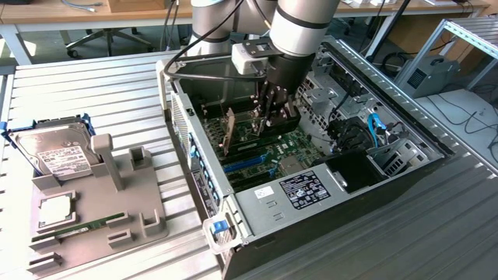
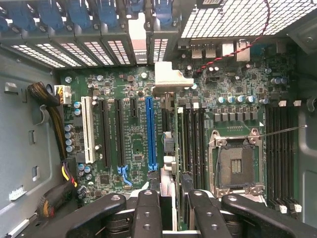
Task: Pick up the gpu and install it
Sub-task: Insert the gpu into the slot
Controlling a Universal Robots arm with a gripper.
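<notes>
In the exterior view the arm reaches down into the open case (image 1: 389,125), the gripper (image 1: 269,114) low over the motherboard (image 1: 292,149). Its fingers close on the gpu (image 1: 265,111), held upright and on edge so its lower edge can meet a slot. The gpu's tan bracket end stands upright, toward the exterior view's left. Outside, a hard drive (image 1: 53,153) leans in the grey stand (image 1: 101,204).

In the wrist view the fingers (image 2: 148,213) pinch the gpu (image 2: 167,148), seen edge-on with its bracket (image 2: 168,79) toward the rear openings. It sits just beside the blue slot (image 2: 151,134); whether it touches the board is hard to tell.
</notes>
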